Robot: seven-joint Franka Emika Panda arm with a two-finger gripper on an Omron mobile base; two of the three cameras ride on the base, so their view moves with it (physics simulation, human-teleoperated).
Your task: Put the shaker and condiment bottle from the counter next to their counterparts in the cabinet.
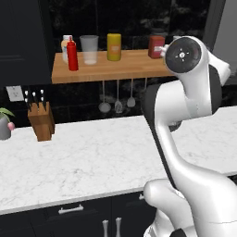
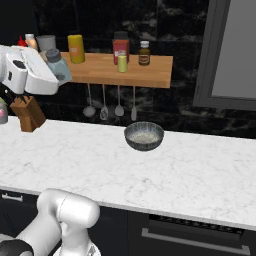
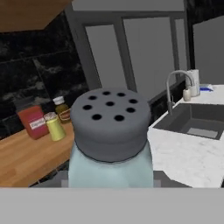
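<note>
The shaker point(image 3: 110, 140) is tilted in the gripper point(image 2: 52, 70), its long axis leaning off vertical and its dark grey perforated cap up; in the hand view the cap faces the camera with the pale blue body below it. In the right base view it point(image 2: 57, 67) is held in the air in front of the left part of the wooden shelf point(image 2: 150, 75), well above the marble counter point(image 2: 190, 175). The fingers are clenched on the shaker, though the fingertips themselves are hidden behind the hand's white housing and the shaker's body. The arm rises from the base, bends at a raised elbow and reaches to shelf height, its hand level with the plank. The red condiment bottle point(image 1: 72, 55) already stands upright on the shelf, nozzle up, just beside the peach bottle point(image 1: 66, 46), which it partly hides. The yellow-green shaker point(image 2: 122, 63) stands farther along the shelf, in front of a red jar point(image 2: 120, 47) and near a small brown bottle point(image 2: 144, 53). A clear cup point(image 1: 89, 49) and a yellow jar point(image 1: 114, 46) stand between the two groups. A metal bowl point(image 2: 144, 136) sits on the counter, and a knife block point(image 1: 40, 121) at its left.
</note>
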